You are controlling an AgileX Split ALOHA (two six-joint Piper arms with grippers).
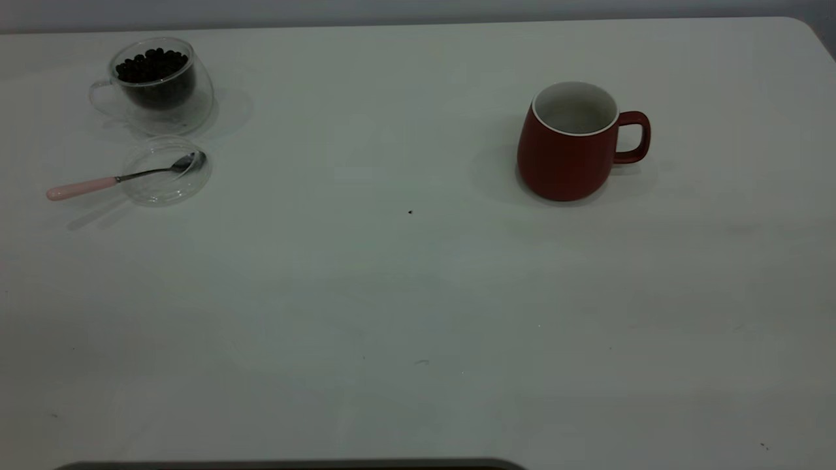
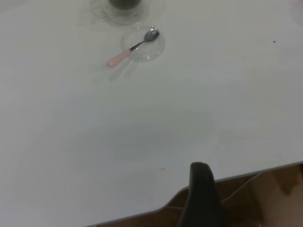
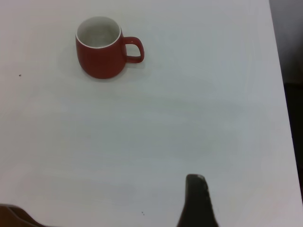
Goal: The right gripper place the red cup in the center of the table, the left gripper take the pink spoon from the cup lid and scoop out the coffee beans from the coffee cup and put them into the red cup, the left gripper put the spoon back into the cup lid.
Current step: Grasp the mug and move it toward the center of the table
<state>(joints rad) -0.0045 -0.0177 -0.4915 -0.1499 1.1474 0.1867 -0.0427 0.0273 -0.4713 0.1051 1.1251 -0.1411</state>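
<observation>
The red cup (image 1: pixel 569 143) stands upright and empty on the right half of the table (image 1: pixel 418 294), handle to the right; it also shows in the right wrist view (image 3: pixel 100 47). The coffee cup (image 1: pixel 157 81), full of coffee beans (image 1: pixel 151 65), stands at the far left. The cup lid (image 1: pixel 166 173) lies just in front of it. The pink spoon (image 1: pixel 98 184) rests with its bowl in the lid and its handle out to the left; it also shows in the left wrist view (image 2: pixel 128 51). The left gripper (image 2: pixel 201 166) is open over the table's near edge. The right gripper (image 3: pixel 195 178) is open, well short of the red cup.
A tiny dark speck (image 1: pixel 410 211) lies near the table's middle. The table's near edge (image 2: pixel 246 176) runs by the left gripper, and its right edge (image 3: pixel 279 94) shows in the right wrist view. Neither arm shows in the exterior view.
</observation>
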